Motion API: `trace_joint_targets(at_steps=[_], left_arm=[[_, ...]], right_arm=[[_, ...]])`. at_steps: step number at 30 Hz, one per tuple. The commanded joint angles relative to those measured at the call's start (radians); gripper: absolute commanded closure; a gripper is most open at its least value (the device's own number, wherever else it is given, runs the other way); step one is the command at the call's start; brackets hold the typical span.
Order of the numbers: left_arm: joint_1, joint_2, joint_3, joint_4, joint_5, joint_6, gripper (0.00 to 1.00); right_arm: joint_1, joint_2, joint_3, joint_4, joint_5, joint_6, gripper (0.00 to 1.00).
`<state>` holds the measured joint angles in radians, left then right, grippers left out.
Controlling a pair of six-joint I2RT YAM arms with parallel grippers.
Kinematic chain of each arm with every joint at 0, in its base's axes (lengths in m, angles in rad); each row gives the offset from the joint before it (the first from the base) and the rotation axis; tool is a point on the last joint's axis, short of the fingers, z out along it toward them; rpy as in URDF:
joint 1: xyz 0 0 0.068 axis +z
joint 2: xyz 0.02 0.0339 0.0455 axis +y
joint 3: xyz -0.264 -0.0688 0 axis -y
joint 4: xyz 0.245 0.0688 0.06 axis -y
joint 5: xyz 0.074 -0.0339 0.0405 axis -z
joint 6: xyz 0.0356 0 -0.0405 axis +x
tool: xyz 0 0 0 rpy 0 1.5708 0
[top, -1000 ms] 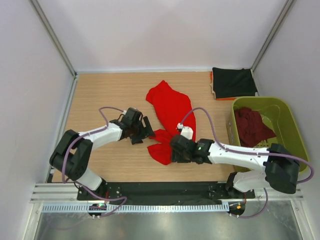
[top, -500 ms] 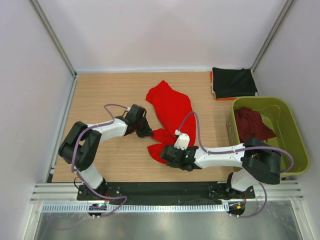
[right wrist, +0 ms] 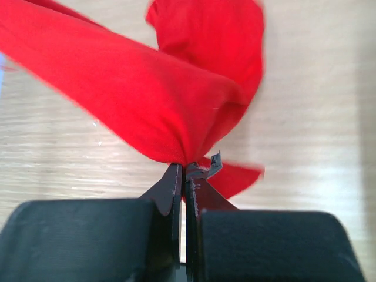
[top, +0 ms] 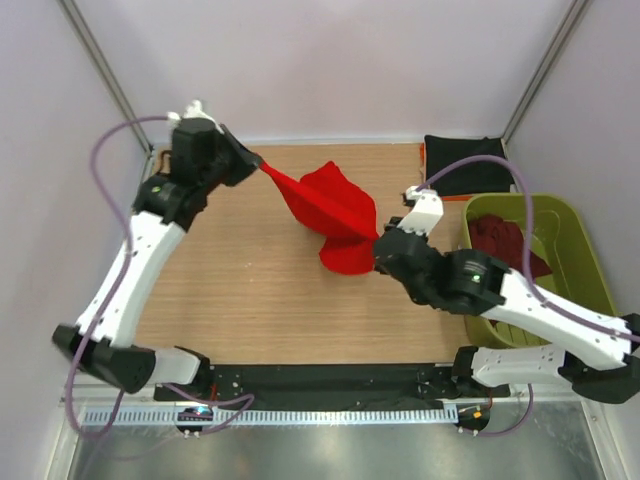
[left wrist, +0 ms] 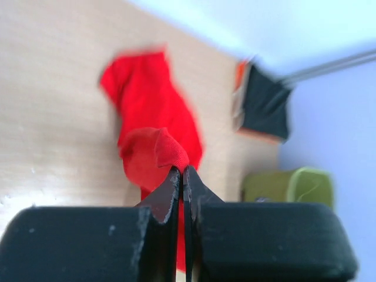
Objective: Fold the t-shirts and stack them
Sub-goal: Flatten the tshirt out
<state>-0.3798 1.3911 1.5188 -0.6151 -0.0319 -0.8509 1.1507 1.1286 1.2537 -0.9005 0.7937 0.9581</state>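
The bright red t-shirt [top: 335,205] hangs partly above the wooden table [top: 240,280], stretched between both arms. My left gripper [top: 258,162] is raised at the back left and shut on one end of the red cloth [left wrist: 155,150]. My right gripper [top: 378,245] is shut on the other end [right wrist: 176,106], right of centre. A folded black t-shirt [top: 466,165] lies at the back right [left wrist: 265,103]. The dark maroon t-shirt [top: 505,252] sits crumpled inside the basket.
The olive-green plastic basket [top: 580,250] stands at the table's right side, just behind my right arm. White walls with metal posts close the back and sides. An orange edge shows under the black shirt.
Both grippers have closed on the red t-shirt and lifted its near edge off the table. The left arm swung up toward the back left, the right arm rose and moved right, pulling the cloth taut.
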Motion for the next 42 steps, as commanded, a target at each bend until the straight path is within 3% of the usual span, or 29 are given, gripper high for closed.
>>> trace_joint_targets(at_steps=[1,5,6,10,13,17,23,27,29,33,38,40,42], left_arm=[[-0.002,-0.101,0.171,-0.227,-0.180,0.079,1.00],[0.007,-0.100,0.415,-0.371,-0.282,0.122,1.00],[0.009,-0.084,0.522,-0.429,-0.290,0.127,1.00],[0.007,-0.098,0.685,-0.521,-0.252,0.108,1.00],[0.007,-0.151,0.718,-0.520,-0.238,0.082,1.00],[0.009,-0.175,0.716,-0.489,-0.217,0.078,1.00],[0.009,-0.101,0.727,-0.459,-0.198,0.111,1.00],[0.009,-0.051,0.644,-0.296,-0.240,0.131,1.00],[0.015,-0.011,0.641,-0.218,-0.264,0.136,1.00],[0.083,0.172,0.754,-0.120,-0.162,0.086,1.00],[0.192,0.298,0.945,-0.045,0.045,-0.029,1.00],[0.212,0.281,0.926,-0.012,0.088,-0.059,1.00],[0.226,0.241,0.830,-0.012,0.087,-0.033,1.00]], right_arm=[[-0.002,-0.046,0.108,-0.078,0.064,-0.268,0.99],[-0.026,-0.018,0.301,-0.061,0.062,-0.441,0.99],[-0.028,0.008,0.397,-0.063,0.017,-0.465,0.99],[-0.028,0.062,0.581,-0.075,-0.138,-0.524,0.99],[-0.026,0.042,0.599,0.000,-0.327,-0.575,0.99],[-0.026,0.005,0.567,0.057,-0.380,-0.542,0.99],[-0.026,0.034,0.582,0.014,-0.158,-0.597,0.99],[-0.035,0.095,0.607,0.208,0.037,-0.816,0.99],[-0.134,0.155,0.624,0.277,0.134,-0.889,0.99],[-0.351,0.391,0.883,0.214,0.076,-0.861,0.99],[-0.370,0.540,1.319,0.066,0.013,-0.921,0.99],[-0.368,0.498,1.337,0.037,-0.080,-0.889,0.99],[-0.367,0.423,1.220,0.040,-0.242,-0.829,0.99]])
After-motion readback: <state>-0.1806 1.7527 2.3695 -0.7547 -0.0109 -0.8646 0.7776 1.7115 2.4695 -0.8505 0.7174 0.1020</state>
